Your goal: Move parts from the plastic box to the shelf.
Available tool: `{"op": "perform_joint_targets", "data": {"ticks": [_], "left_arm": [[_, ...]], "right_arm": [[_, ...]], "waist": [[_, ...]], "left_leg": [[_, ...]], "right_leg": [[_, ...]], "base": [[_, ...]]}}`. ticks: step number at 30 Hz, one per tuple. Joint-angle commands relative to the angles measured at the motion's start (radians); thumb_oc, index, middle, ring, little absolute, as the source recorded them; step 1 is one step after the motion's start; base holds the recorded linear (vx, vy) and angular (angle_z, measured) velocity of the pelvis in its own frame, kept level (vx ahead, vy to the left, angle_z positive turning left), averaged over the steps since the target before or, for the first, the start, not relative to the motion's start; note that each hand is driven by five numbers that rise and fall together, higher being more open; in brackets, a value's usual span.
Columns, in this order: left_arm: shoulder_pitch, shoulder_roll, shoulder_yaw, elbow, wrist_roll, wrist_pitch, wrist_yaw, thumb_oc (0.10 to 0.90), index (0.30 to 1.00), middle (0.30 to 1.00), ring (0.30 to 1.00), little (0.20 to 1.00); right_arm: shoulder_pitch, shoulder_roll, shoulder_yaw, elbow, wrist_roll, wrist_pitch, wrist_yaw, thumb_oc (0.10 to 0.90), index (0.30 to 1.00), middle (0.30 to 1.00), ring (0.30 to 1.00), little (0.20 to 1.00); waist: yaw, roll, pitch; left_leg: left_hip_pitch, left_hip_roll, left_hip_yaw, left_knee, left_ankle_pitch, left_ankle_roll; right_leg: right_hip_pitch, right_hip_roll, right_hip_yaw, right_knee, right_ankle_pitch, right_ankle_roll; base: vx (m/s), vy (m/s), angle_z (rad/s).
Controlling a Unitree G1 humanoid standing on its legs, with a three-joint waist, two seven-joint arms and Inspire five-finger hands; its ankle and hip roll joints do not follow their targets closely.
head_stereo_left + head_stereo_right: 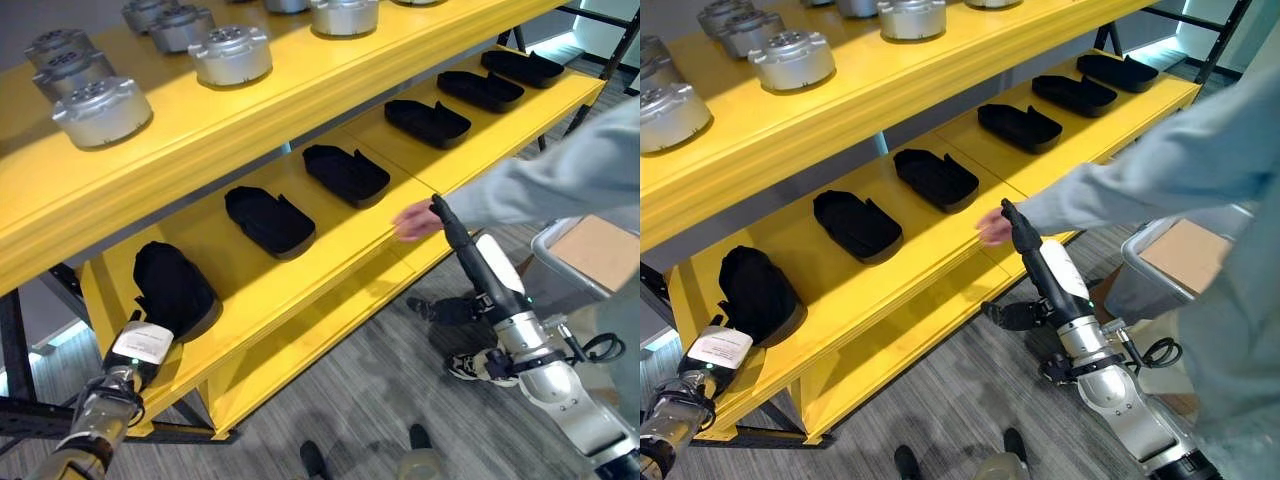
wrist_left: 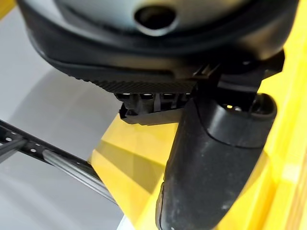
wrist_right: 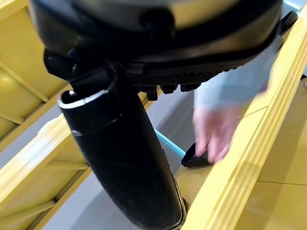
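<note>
Overhead, silver parts [image 1: 230,55], yellow shelf [image 1: 330,255], black trays [image 1: 268,220]

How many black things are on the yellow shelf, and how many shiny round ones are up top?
Flat black moulded parts on the middle yellow shelf: 6
Round silver metal parts on the top shelf: at least 9, some cut off at the edge
Total: at least 15

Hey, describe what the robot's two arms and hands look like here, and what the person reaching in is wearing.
Both arms are silver-grey metal segments. The left hand is dark, with a white label patch at its wrist. The right hand is dark and slim, on a white forearm section with black cabling near the joint. The person wears a light grey long sleeve.
</note>
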Motion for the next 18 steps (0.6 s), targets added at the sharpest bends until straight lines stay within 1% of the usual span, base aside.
{"op": "perform_joint_targets", "data": {"ticks": [1, 4, 6, 7, 9, 10, 13, 16, 17, 18], "left_arm": [[-0.1, 0.128, 0.059, 0.036, -0.048, 0.099, 0.092, 0.9, 1.0, 1.0, 1.0, 1.0], [-0.121, 0.134, 0.054, 0.009, -0.088, 0.086, 0.103, 0.9, 1.0, 1.0, 1.0, 1.0], [-0.151, 0.127, 0.058, -0.041, -0.122, 0.055, 0.132, 0.9, 1.0, 1.0, 1.0, 1.0], [-0.155, 0.122, 0.056, -0.059, -0.152, 0.056, 0.148, 0.9, 1.0, 1.0, 1.0, 1.0], [-0.158, 0.112, 0.055, -0.073, -0.168, 0.066, 0.17, 0.9, 1.0, 1.0, 1.0, 1.0], [-0.157, 0.099, 0.065, -0.089, -0.213, 0.083, 0.215, 0.9, 1.0, 1.0, 1.0, 1.0], [-0.157, 0.09, 0.112, -0.122, -0.324, 0.074, 0.313, 0.9, 1.0, 1.0, 1.0, 1.0], [-0.136, 0.071, 0.184, -0.179, -0.424, 0.071, 0.404, 0.9, 1.0, 1.0, 1.0, 1.0], [-0.125, 0.063, 0.222, -0.205, -0.43, 0.056, 0.426, 0.9, 1.0, 1.0, 1.0, 1.0], [-0.12, 0.062, 0.235, -0.216, -0.44, 0.04, 0.44, 0.9, 1.0, 1.0, 1.0, 1.0]], "right_arm": [[-0.118, -0.001, -0.012, -0.092, 0.008, -0.073, -0.064, 0.9, 1.0, 1.0, 1.0, 1.0], [-0.115, 0.001, -0.014, -0.085, 0.006, -0.08, -0.067, 0.9, 1.0, 1.0, 1.0, 1.0], [-0.104, 0.007, -0.019, -0.091, 0.005, -0.079, -0.076, 0.9, 1.0, 1.0, 1.0, 1.0], [-0.1, 0.009, -0.021, -0.09, 0.004, -0.081, -0.077, 0.9, 1.0, 1.0, 1.0, 1.0], [-0.096, 0.013, -0.021, -0.09, 0.003, -0.083, -0.079, 0.9, 1.0, 1.0, 1.0, 1.0], [-0.094, 0.017, -0.02, -0.089, 0.0, -0.084, -0.084, 0.9, 1.0, 1.0, 1.0, 1.0], [-0.081, 0.028, -0.021, -0.087, -0.006, -0.092, -0.089, 0.9, 1.0, 1.0, 1.0, 1.0], [-0.059, 0.047, -0.02, -0.095, -0.024, -0.101, -0.097, 0.9, 1.0, 1.0, 1.0, 1.0], [-0.052, 0.056, -0.018, -0.092, -0.03, -0.107, -0.104, 0.9, 1.0, 1.0, 1.0, 1.0], [-0.05, 0.058, -0.017, -0.092, -0.03, -0.108, -0.103, 0.9, 1.0, 1.0, 1.0, 1.0]], "waist": [[0.026, 0.016, -0.066], [0.026, 0.015, -0.065], [0.03, 0.011, -0.066], [0.031, 0.009, -0.066], [0.033, 0.007, -0.066], [0.036, 0.005, -0.067], [0.042, 0.0, -0.073], [0.049, -0.006, -0.076], [0.053, -0.009, -0.078], [0.053, -0.01, -0.079]], "left_leg": [[0.011, -0.016, 0.004, 0.115, -0.145, 0.041], [0.011, -0.017, 0.0, 0.112, -0.144, 0.041], [0.011, -0.018, -0.006, 0.108, -0.144, 0.041], [0.012, -0.018, -0.009, 0.106, -0.143, 0.041], [0.012, -0.018, -0.013, 0.104, -0.142, 0.041], [0.013, -0.018, -0.016, 0.101, -0.14, 0.041], [0.016, -0.019, -0.025, 0.093, -0.137, 0.041], [0.02, -0.016, -0.036, 0.085, -0.133, 0.039], [0.022, -0.014, -0.039, 0.083, -0.133, 0.037], [0.023, -0.013, -0.04, 0.082, -0.133, 0.037]], "right_leg": [[-0.084, -0.026, -0.087, 0.065, 0.035, 0.02], [-0.084, -0.024, -0.088, 0.065, 0.034, 0.019], [-0.082, -0.022, -0.089, 0.064, 0.032, 0.02], [-0.082, -0.021, -0.089, 0.064, 0.032, 0.02], [-0.081, -0.02, -0.09, 0.064, 0.032, 0.019], [-0.08, -0.019, -0.092, 0.064, 0.031, 0.019], [-0.076, -0.016, -0.093, 0.06, 0.029, 0.016], [-0.069, -0.01, -0.092, 0.056, 0.024, 0.011], [-0.065, -0.007, -0.094, 0.055, 0.022, 0.009], [-0.063, -0.007, -0.095, 0.054, 0.021, 0.009]], "base": [[0.0, 0.0, 0.0], [-0.01, -0.023, 0.01], [-0.02, -0.062, 0.05], [-0.01, -0.061, 0.13], [-0.01, -0.047, 0.11], [-0.01, -0.061, 0.01], [-0.01, -0.084, -0.02], [-0.01, -0.098, 0.02], [-0.01, -0.1, 0.02], [0.0, -0.077, -0.01]]}}
